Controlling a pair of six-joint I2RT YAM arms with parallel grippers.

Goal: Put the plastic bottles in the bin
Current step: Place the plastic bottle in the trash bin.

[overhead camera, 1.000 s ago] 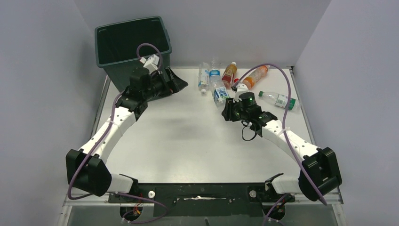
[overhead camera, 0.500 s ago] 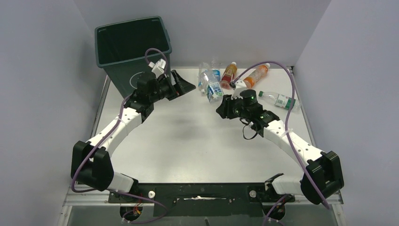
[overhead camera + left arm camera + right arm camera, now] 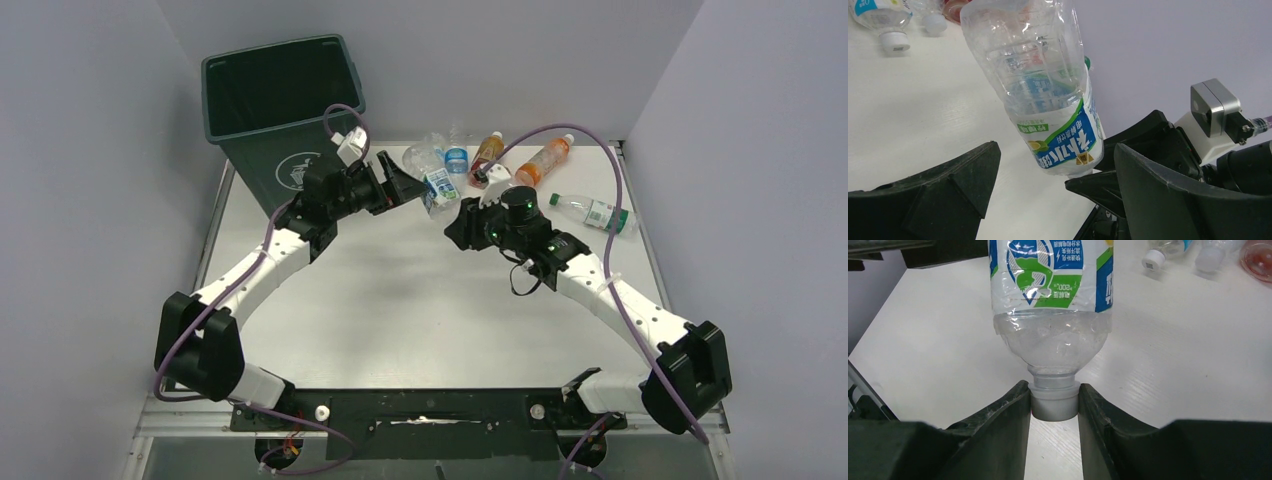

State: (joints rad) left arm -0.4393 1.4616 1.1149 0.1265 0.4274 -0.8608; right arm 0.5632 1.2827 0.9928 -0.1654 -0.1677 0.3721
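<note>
My right gripper (image 3: 1054, 407) is shut on the white cap of a clear plastic bottle (image 3: 1053, 300) with a blue, green and white label, holding it above the table. In the top view this bottle (image 3: 437, 187) hangs between the two arms. My left gripper (image 3: 404, 181) stands open just to its left; in the left wrist view the bottle (image 3: 1048, 95) sits ahead of and between the spread fingers (image 3: 948, 185), untouched. The dark green bin (image 3: 280, 100) stands at the back left, behind the left arm.
More bottles lie at the table's back: a clear one with a blue label (image 3: 456, 158), a reddish one (image 3: 488, 155), an orange one (image 3: 543, 162) and a clear one with a green cap (image 3: 596, 213). Grey walls close in three sides.
My right gripper has carried the bottle leftwards, away from the other bottles. The left arm has swung right from the bin's front to meet it, jaws still open.
</note>
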